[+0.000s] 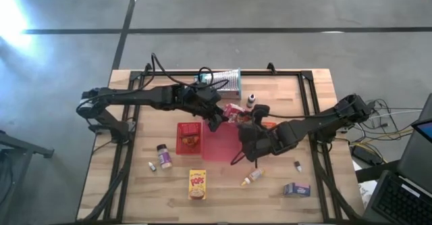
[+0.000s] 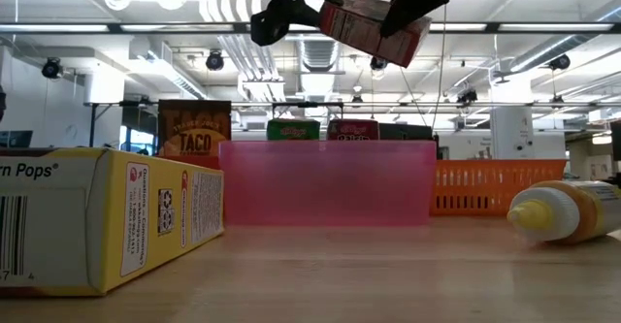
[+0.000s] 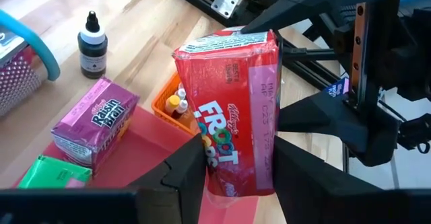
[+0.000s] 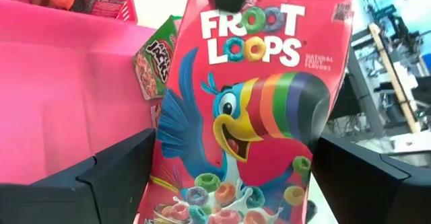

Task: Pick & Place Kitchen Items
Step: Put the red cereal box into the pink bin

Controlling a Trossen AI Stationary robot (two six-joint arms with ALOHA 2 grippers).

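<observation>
Froot Loops red cardboard box (image 1: 233,113) hangs mid-tabletop, toward the far edge, over the pink tray (image 1: 219,144). Low view: airborne. Left tool (image 3: 236,177) clamps it; right tool (image 4: 229,173) straddles it, fingers wide.

Colours and patterns, table and held box.

Red Froot Loops cereal box (image 4: 249,109): white lettering with multicoloured O's, blue toucan with a rainbow-striped beak, pastel cereal rings. Purple-pink Raisin Bran box (image 3: 94,120), white lettering. Green Apple Jacks box (image 4: 156,59), red-and-white lettering. Yellow Corn Pops box (image 1: 197,184), red logo; its side panel in the low view is white with black barcode. Translucent pink plastic tray (image 2: 326,182). Orange slotted basket (image 2: 497,187). Small black dropper bottle (image 3: 91,44). Yellow-capped squeeze bottle (image 2: 568,212), tan body. Blue-purple small box (image 1: 296,190). Pale wood plank tabletop (image 1: 135,191). Both grippers dark black.
</observation>
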